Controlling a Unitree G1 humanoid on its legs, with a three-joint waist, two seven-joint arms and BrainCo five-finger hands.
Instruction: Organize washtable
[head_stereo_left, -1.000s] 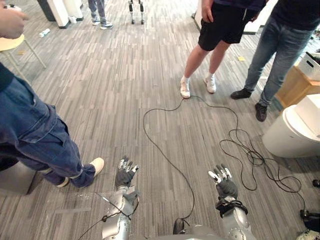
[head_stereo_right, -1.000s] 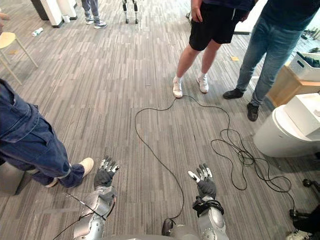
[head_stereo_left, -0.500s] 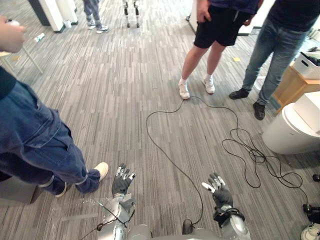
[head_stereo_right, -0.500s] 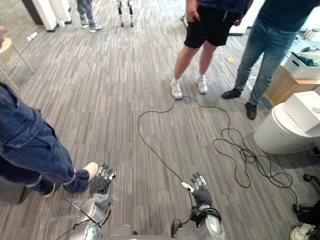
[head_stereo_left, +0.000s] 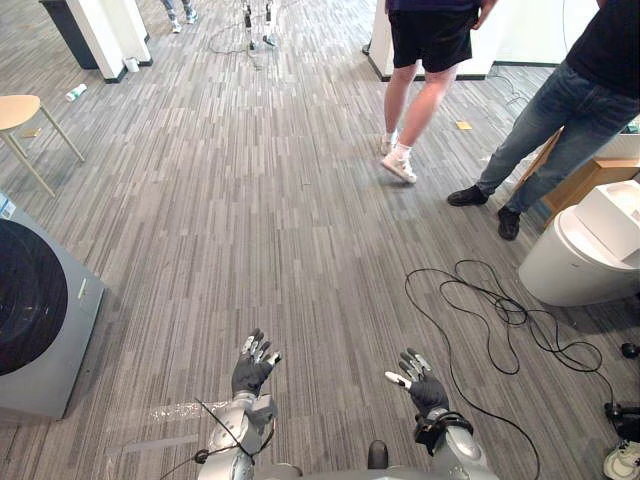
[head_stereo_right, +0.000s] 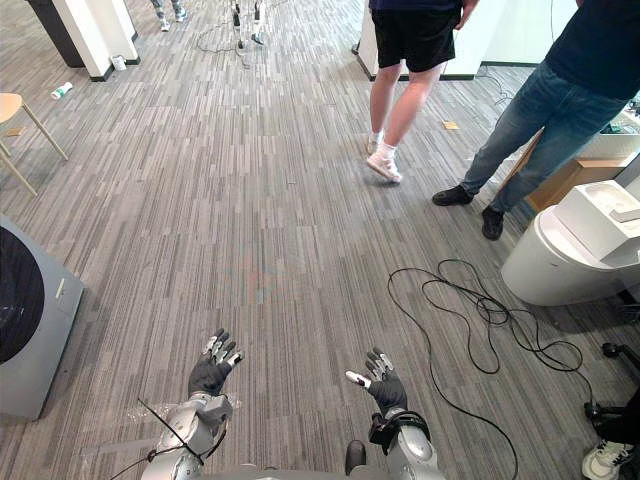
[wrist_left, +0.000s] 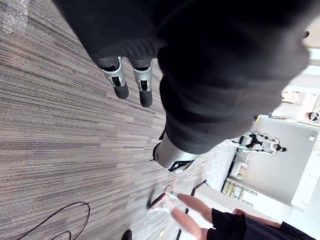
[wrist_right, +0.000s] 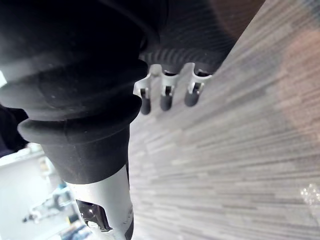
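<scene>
Both my hands hang low over the grey plank floor, palms down. My left hand is open with its fingers spread and holds nothing. My right hand is open too, thumb out to the side, and empty. In the left wrist view two fingertips show against the floor. The right wrist view has the fingers straight past the dark cover. A white toilet and a wooden cabinet stand at the right.
A grey washing machine with a dark round door stands at the left. A person in black shorts and a person in jeans stand ahead to the right. Far left are a wooden stool and a bottle on the floor.
The whole view has shifted. The person in blue trousers at the left is gone and the washing machine shows there. The person in shorts stands farther off. Both hands stay open.
</scene>
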